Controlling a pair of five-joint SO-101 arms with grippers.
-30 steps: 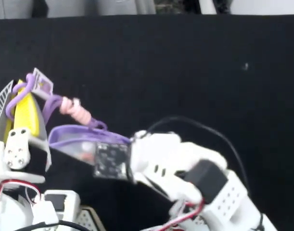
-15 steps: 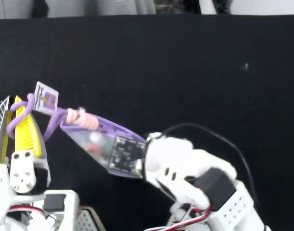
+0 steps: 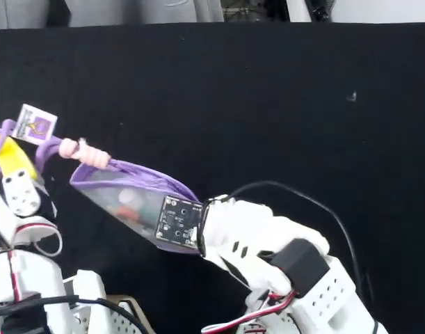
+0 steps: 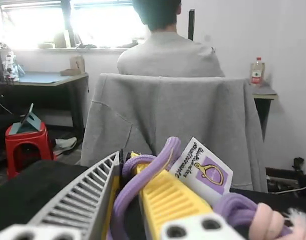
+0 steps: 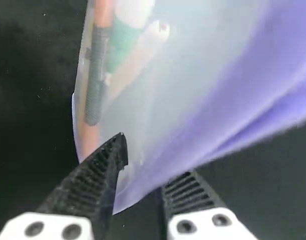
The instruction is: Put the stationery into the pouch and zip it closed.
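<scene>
The clear pouch [image 3: 132,198] with purple trim hangs above the black table, with pens and other stationery [image 5: 100,60] inside it. My right gripper [image 5: 150,165] is shut on the pouch's lower corner [image 5: 137,185]; in the high view it [image 3: 172,224] sits under the wrist's camera board. A purple cord [image 4: 145,177] with a pink knot [image 3: 83,153] and a paper tag [image 3: 35,125] runs from the pouch's other end. My left gripper [image 4: 126,162] is shut on that cord between its yellow finger [image 4: 165,197] and grey finger [image 4: 87,192], at the table's left edge [image 3: 5,149].
The black table [image 3: 268,104] spreads wide beyond and to the right of the pouch. The right arm's white body [image 3: 282,264] and its cable [image 3: 302,198] lie at the near right. A chair with a grey garment [image 4: 168,115] stands past the table's far side.
My left gripper has drawn the cord and tag to the left, pulling the pouch out taut. The right gripper has kept its hold, shifting slightly right with the pouch's corner.
</scene>
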